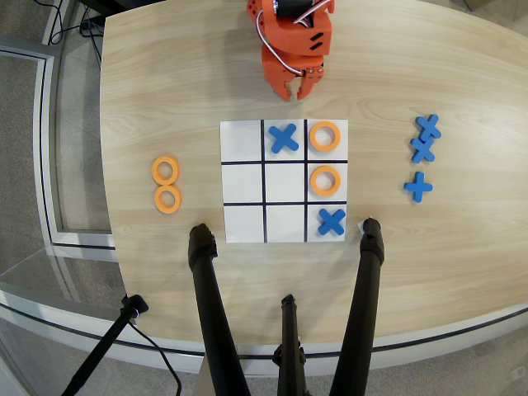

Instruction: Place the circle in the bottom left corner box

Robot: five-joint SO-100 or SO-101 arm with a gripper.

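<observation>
Item one, your orange two-finger gripper [296, 92]: it hangs over bare wood just above the board's top edge in the overhead view, fingertips close together with only a narrow gap, nothing between them.

Item two, the white square board with black grid lines [243, 141]: you find the small flat orange ring [325, 137] lying flat in the top right cell as this view shows it, apart from the gripper. A second orange ring [325, 181] sits in the cell directly below, and a blue X-shaped cross [332, 220] in the cell below that. Another blue cross [283, 138] fills the top middle cell. The blank corner cell at lower left [243, 223] holds nothing.

Item three, the light wooden table [181, 82]: two spare orange rings [166, 185] lie touching, left of the board. Three blue crosses [422, 157] lie right of it, the upper two overlapping.

Item four, black tripod legs [214, 322] crossing your lower view.
</observation>
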